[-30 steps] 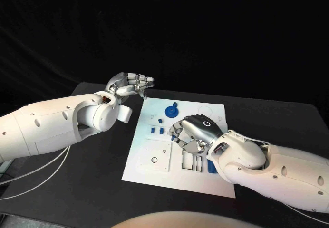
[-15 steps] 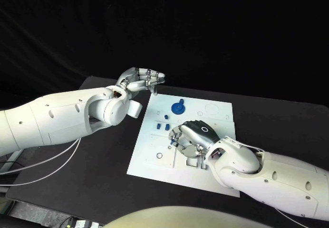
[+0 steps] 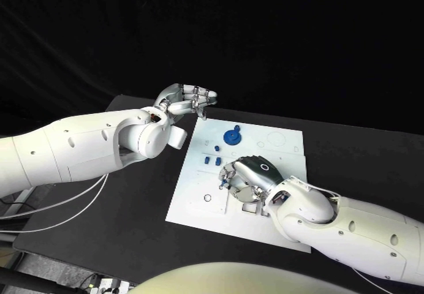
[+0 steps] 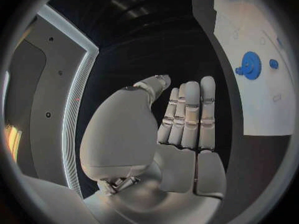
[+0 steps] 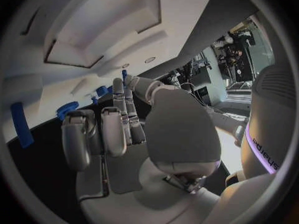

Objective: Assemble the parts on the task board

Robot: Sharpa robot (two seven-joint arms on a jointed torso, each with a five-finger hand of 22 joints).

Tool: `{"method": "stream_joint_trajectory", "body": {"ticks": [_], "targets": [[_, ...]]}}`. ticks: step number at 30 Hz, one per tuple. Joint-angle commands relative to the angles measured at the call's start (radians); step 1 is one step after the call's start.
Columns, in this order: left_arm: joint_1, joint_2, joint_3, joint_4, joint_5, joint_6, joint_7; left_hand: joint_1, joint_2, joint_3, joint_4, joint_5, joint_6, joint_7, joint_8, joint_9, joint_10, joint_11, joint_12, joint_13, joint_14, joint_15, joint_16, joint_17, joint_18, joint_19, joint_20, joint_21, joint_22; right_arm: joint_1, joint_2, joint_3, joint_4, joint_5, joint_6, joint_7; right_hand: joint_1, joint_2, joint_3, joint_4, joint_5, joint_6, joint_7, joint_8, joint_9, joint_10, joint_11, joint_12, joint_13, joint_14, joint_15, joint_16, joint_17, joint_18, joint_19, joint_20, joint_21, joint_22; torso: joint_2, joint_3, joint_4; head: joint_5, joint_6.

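Right hand low over task board middle, fingers curled, hold unclear. Small blue parts just beside fingertips. Left hand off board's far corner, empty, loosely curled.

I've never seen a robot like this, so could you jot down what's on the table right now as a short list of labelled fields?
Surface: black table
Task board: white plate in the middle of the table, with cut-out recesses
Blue gear: round blue part on the board's far end
Small blue pegs: on the board, between the gear and the right hand
Left hand: raised beside the board's far left corner, holding nothing
Right hand: over the board's middle, fingers down at the board; whether it holds a part cannot be told
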Motion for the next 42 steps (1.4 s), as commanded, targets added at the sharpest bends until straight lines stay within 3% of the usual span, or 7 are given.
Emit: {"method": "stream_joint_trajectory", "body": {"ticks": [1,17,42], "targets": [[0.001,0.003,0.001,0.001,0.002,0.006,0.007,0.011,-0.003,0.004,-0.001,0.004,-0.001,0.003,0.002,0.000,-0.008,0.001,0.004,0.001,-0.007,0.003,-0.005,-0.002,0.006,-0.002,0.003,-0.004,-0.001,-0.003,0.003,-0.001,-0.001,0.001,0.012,0.014,-0.008,0.000,0.000,-0.006,0.000,0.005,0.003,0.001,0.002,0.003,-0.001,-0.004,0.000,0.041,-0.004,0.001,-0.001,-0.012,0.076,-0.005,-0.005,0.228,0.000,-0.0002,-0.0006,0.002,-0.001],[0.001,0.005,0.001,-0.002,0.000,0.009,0.004,0.010,-0.003,0.005,-0.001,0.004,-0.001,0.003,0.003,0.000,-0.009,0.001,0.005,0.001,-0.007,0.003,-0.005,-0.002,0.005,-0.003,0.003,-0.004,-0.001,-0.008,0.012,-0.002,-0.010,-0.008,0.026,0.013,-0.009,0.000,-0.001,-0.006,-0.001,0.005,0.003,0.001,0.002,0.003,-0.001,-0.004,0.000,0.041,-0.004,0.001,-0.002,-0.012,0.075,-0.005,-0.006,0.228,0.000,-0.0021,-0.0001,0.009,-0.008],[0.001,0.006,0.001,-0.003,-0.001,0.009,0.001,0.010,-0.003,0.005,-0.001,0.004,-0.001,0.003,0.003,0.000,-0.009,0.001,0.005,0.001,-0.007,0.003,-0.005,-0.002,0.005,-0.003,0.003,-0.004,-0.001,-0.008,0.021,-0.007,-0.021,-0.047,0.092,0.001,-0.016,-0.001,-0.003,-0.006,-0.006,0.003,0.003,0.000,0.003,0.002,-0.001,-0.007,-0.001,0.040,-0.004,-0.001,-0.006,-0.012,0.074,-0.005,-0.008,0.227,0.000,-0.0007,-0.0021,0.011,-0.012]]}}
